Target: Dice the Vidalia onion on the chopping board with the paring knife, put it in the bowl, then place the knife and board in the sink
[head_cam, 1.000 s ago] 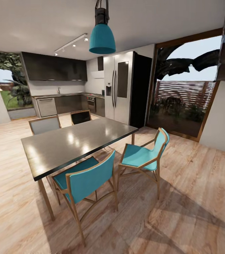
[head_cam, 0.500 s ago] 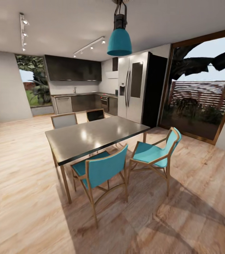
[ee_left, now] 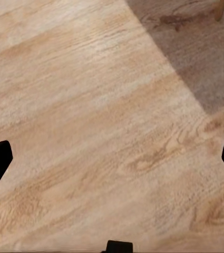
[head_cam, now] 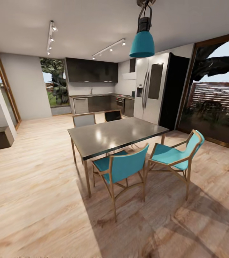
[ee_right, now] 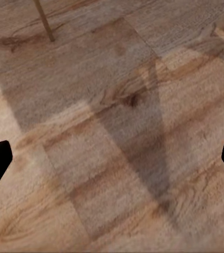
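Black fingertips of the left gripper (ee_left: 112, 158) sit at the two edges of the left wrist view, wide apart, with nothing between them but pale wooden floor (ee_left: 90, 105). It is the same for the right gripper (ee_right: 112, 158): its tips are spread apart and empty over a shaded part of the floor, near one thin chair leg (ee_right: 44, 21).

From the head view I see the dining table (head_cam: 114, 134) with the turquoise chairs (head_cam: 123, 168) just in front of me. The countertop (head_cam: 100, 95) is far behind it, along the back wall under the dark cabinets, left of the tall refrigerator (head_cam: 150, 87). A small tap seems to stand there, so I judge the sink is at that place, but the onion, board, knife and bowl are too small to tell.

The step in hand is driving to the kitchen. I think the good way is to pass on the open floor at the left of the table, well apart from the chairs, with both arms kept low and tucked.
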Robot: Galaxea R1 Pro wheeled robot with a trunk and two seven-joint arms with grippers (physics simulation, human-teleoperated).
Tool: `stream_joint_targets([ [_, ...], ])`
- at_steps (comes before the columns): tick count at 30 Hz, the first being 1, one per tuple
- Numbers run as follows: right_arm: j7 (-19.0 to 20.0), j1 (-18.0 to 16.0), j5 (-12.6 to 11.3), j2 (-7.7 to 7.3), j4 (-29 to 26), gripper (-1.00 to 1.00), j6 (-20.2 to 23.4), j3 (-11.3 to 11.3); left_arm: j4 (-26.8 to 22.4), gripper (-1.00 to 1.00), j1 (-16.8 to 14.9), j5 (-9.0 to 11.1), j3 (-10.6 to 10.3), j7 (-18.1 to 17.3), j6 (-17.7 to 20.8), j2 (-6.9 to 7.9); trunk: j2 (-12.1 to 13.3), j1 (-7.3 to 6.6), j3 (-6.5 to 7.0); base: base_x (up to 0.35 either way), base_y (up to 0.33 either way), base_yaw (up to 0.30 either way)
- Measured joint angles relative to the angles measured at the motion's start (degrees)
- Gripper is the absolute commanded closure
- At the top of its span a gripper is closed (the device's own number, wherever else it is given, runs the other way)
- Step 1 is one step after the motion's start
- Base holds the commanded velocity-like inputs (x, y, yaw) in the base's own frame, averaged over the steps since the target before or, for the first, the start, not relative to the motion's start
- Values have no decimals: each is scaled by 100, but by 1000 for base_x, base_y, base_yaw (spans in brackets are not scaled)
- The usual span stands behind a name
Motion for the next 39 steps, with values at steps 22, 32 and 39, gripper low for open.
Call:
stream_joint_targets([
  [22, -5, -1, 4, 0, 5, -100, -1, 1, 15, -100, 0, -13, -14, -11, 8, 3, 0, 0, 0, 8, 84, 245],
  [32, -4, -1, 4, 0, 6, -100, 0, 5, 17, -100, 0, -16, -15, -10, 8, 4, 0, 0, 0, 0, 230, 247],
  [39, -3, -1, 4, 0, 5, -100, 0, 6, 17, -100, 0, -16, -9, -9, 8, 11, 0, 0, 0, 0, 276, 247],
])
